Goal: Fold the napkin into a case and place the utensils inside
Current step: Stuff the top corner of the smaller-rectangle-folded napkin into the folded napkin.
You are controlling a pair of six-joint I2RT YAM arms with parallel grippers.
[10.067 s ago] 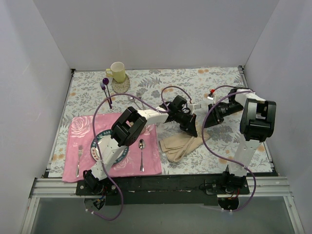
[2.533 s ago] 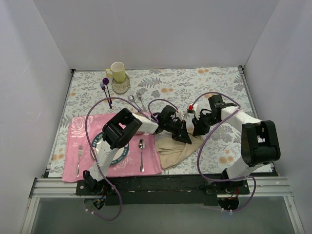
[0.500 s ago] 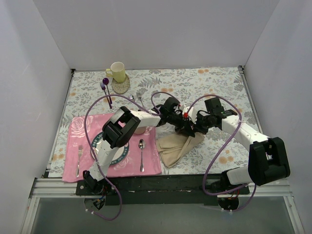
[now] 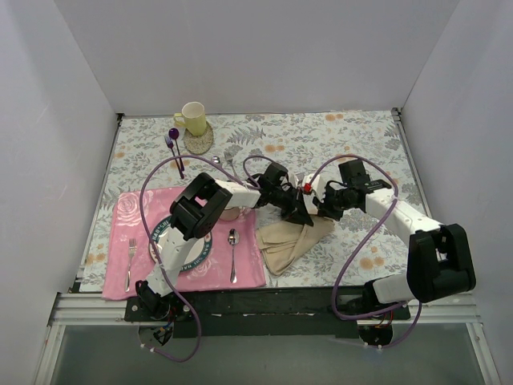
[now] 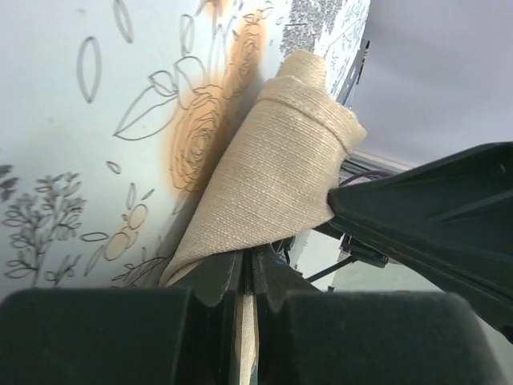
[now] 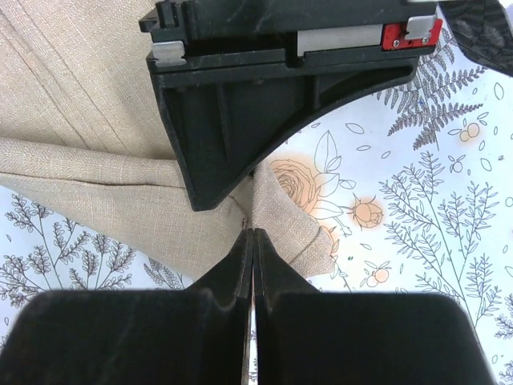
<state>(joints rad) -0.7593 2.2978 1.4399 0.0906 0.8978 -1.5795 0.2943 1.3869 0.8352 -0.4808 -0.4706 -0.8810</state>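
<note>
Napkin: beige cloth, loosely folded, lying on the tablecloth just right of the placemat. Its long axis runs from near-left to far-right.
Fork and spoon: I see the fork on the placemat's left side and the spoon on its right side. A plate sits between them. Both utensils lie apart from the napkin, on the left arm's side.
Left gripper: closed on the napkin's far-right end. The left wrist view shows a strip of cloth between the jaws and a rolled fold rising ahead of them.
Right gripper: closed, just beside the left gripper. In the right wrist view its tips meet on the cloth's folded edge, and I judge it to be pinching that edge.
Key relation: both grippers hold the same far-right end, so the rest of the cloth trails toward me and to the left. I judge that any fold must carry that end back along the long axis.
Far items: a mug and a purple-handled fork stand well apart from the work.
Hidden: from above, the gripper bodies cover the pinch points. The left arm covers part of the plate. I cannot tell whether a pocket has formed.
</note>
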